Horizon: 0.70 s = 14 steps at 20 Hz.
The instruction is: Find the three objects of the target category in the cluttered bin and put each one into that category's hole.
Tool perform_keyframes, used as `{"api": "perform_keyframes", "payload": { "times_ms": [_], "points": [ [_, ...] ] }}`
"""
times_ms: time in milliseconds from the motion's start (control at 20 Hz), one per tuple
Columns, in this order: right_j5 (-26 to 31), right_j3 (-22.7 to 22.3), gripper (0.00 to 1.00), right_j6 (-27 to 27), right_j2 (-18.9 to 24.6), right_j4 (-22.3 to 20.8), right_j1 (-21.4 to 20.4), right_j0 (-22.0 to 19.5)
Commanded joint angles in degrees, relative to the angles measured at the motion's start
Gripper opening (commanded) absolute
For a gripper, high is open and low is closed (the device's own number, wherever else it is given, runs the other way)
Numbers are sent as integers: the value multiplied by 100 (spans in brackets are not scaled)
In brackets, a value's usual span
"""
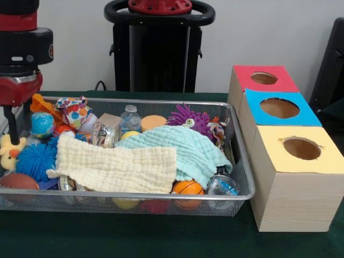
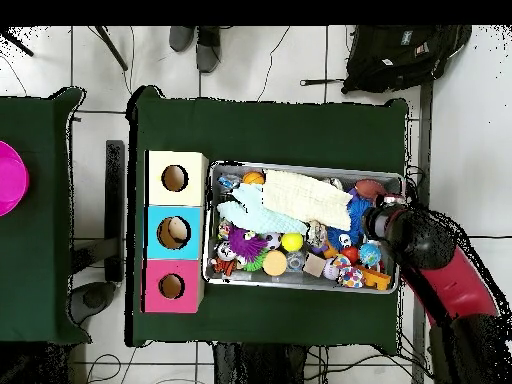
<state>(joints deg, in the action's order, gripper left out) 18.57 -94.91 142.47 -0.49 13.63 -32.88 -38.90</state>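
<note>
**Search barely begun, bin still full**

At the left of the front view the arm (image 1: 19, 59) hangs over the bin's (image 1: 239, 161) end; its claw is open. Mid-frame, a cream cloth (image 1: 115, 169) and a mint cloth (image 1: 180, 150) blanket the toys, hiding any targets. At right, the yellow hole (image 1: 302, 148), blue hole (image 1: 279, 108) and red hole (image 1: 264, 78) show nothing visibly delivered.

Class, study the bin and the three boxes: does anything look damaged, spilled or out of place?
The hole in the yellow-topped box has a ragged, torn edge; the red and blue holes are cut clean. Two cloths, cream and mint, sprawl over the toys in the bin. Nothing has spilled.
</note>
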Motion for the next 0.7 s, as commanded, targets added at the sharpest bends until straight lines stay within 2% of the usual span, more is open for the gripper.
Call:
{"api": "perform_keyframes", "payload": {
  "times_ms": [50,700],
  "points": [
    [-40,-342,100,-153,569,-329,179,-219],
    [-401,-265,100,33,655,-575,495,-281]
  ]
}}
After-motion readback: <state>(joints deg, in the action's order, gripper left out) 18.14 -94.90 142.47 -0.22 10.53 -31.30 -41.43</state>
